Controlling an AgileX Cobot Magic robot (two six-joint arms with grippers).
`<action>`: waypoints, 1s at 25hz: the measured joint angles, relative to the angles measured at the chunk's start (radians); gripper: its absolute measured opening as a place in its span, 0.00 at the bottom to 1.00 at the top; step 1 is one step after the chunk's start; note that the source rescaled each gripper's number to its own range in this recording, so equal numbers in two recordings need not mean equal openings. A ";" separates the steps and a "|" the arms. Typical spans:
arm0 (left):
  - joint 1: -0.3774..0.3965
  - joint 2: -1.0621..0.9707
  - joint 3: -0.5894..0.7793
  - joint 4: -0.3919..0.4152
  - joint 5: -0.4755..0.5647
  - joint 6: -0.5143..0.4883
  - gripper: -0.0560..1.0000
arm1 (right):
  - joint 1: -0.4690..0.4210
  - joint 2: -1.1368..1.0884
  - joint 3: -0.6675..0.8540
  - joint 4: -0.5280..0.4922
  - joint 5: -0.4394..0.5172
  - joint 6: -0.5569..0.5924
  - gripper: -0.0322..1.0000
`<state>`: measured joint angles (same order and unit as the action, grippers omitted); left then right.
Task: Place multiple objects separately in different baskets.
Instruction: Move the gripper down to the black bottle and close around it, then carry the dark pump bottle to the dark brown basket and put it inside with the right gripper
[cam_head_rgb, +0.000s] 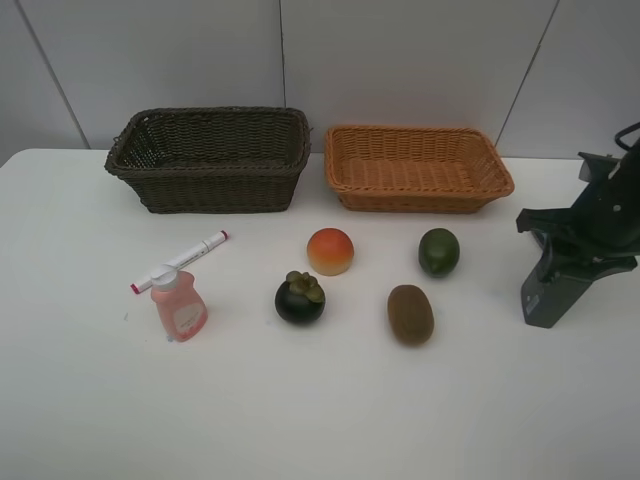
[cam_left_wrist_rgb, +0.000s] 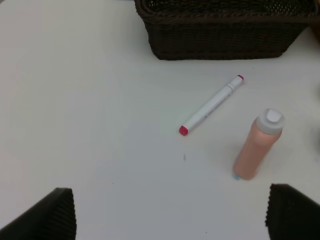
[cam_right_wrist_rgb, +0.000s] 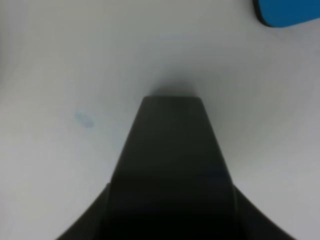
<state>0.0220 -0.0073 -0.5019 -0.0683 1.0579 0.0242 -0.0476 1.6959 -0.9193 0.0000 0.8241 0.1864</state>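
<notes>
- Kiwi (cam_head_rgb: 410, 314) lies nearest, a brown fuzzy oval on the white table (cam_head_rgb: 320, 420); mangosteen (cam_head_rgb: 300, 297) sits near it on the left, dark and round with a green leafy cap.
- Peach (cam_head_rgb: 330, 251) and green fruit (cam_head_rgb: 439, 251) sit a row further back, both smooth and round, well apart; neither touches a basket.
- Bottle (cam_head_rgb: 179, 305) stands upright on the left, pink plastic with a white cap; marker (cam_head_rgb: 180, 262), a slim white tube with red ends, lies slantwise just behind it, apart from it in the left wrist view.
- Block (cam_right_wrist_rgb: 287, 12) shows only in the right wrist view, a flat blue corner near the right gripper's tip, not touching it.
- Dark basket (cam_head_rgb: 210, 190) and tan basket (cam_head_rgb: 420, 198) stand at the back, near each other but apart; both are rectangular woven wicker, the dark one deeper; no item shows in either, so nothing looks sorted yet.
- Right gripper (cam_head_rgb: 542, 312) points down at the table on the far right, fingers closed on a dark grey, box-like thing that sticks out below them.
- Left gripper (cam_left_wrist_rgb: 170, 215) looks down on bottle and marker, fingers wide apart, holding nothing.
- Next, as I judge: the right can lift the dark grey thing it holds; the left could take the bottle, which may tip.
</notes>
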 joint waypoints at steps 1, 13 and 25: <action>0.000 0.000 0.000 0.000 0.000 0.000 1.00 | 0.000 0.000 0.000 0.000 0.000 0.000 0.06; 0.000 0.000 0.000 0.000 0.000 0.000 1.00 | 0.000 -0.050 0.006 0.000 0.043 0.000 0.05; 0.000 0.000 0.000 0.000 0.000 0.000 1.00 | 0.000 -0.287 -0.001 0.000 0.091 0.000 0.05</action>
<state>0.0220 -0.0073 -0.5019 -0.0683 1.0579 0.0242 -0.0476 1.4090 -0.9198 0.0000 0.9149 0.1864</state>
